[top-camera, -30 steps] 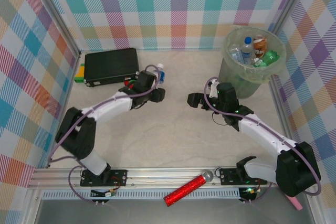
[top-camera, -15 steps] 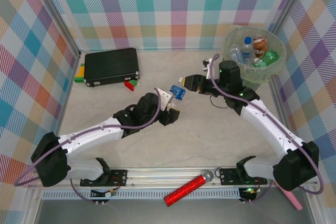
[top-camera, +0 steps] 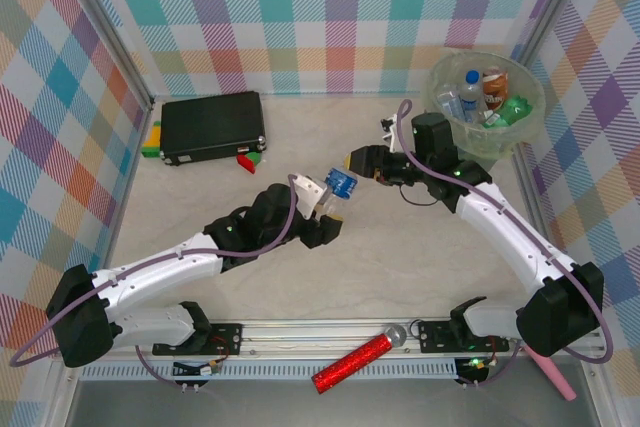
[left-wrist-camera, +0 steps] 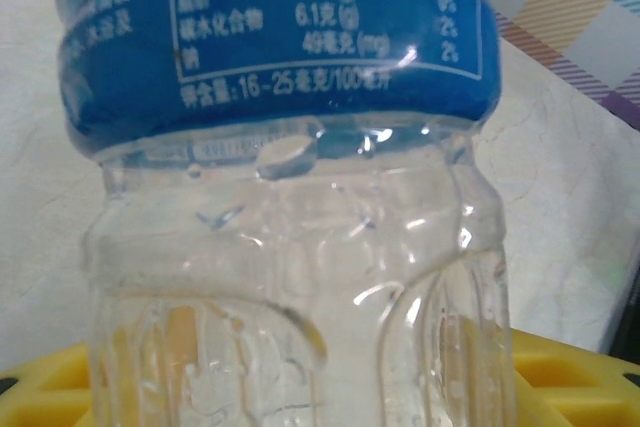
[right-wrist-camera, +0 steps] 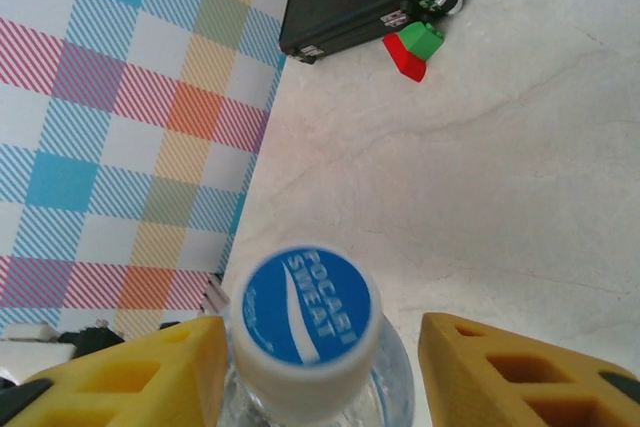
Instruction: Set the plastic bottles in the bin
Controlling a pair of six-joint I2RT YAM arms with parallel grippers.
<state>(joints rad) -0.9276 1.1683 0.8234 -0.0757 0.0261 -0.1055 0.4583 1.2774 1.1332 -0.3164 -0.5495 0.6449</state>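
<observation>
Left gripper clamps a clear, blue-labelled plastic bottle over mid-table, well apart from the pale-green bin at the far right, while the right gripper sets its yellow fingers apart either side of the bottle's blue cap, a gap showing on one side.

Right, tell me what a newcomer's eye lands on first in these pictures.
At mid-table the left gripper holds a clear blue-labelled bottle. The right gripper meets it there, its yellow fingers on either side of the blue cap, with a gap showing on one side. In the far right corner stands the pale-green bin, already holding several bottles.
</observation>
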